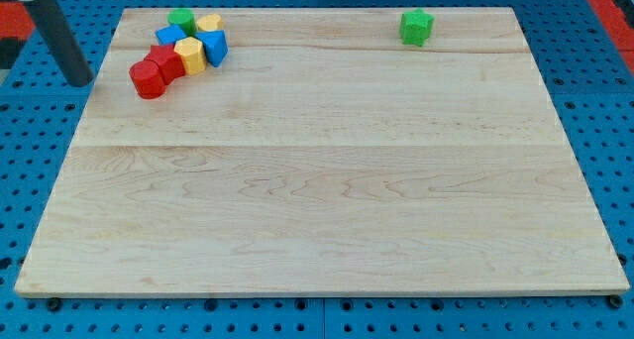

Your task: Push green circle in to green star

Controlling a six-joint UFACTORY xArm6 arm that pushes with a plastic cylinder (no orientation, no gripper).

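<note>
The green circle (181,22) sits at the top of a block cluster near the board's top left corner. The green star (417,27) stands alone near the top edge, right of the middle, far from the circle. My tip (79,82) is just off the board's left edge, over the blue pegboard. It is left of the cluster and touches no block. The nearest block is a red one (148,79).
The cluster around the circle holds a yellow block (209,24), a blue block (170,36), another blue block (215,48), a yellow block (190,56) and a second red block (165,61). The wooden board (327,200) lies on a blue pegboard.
</note>
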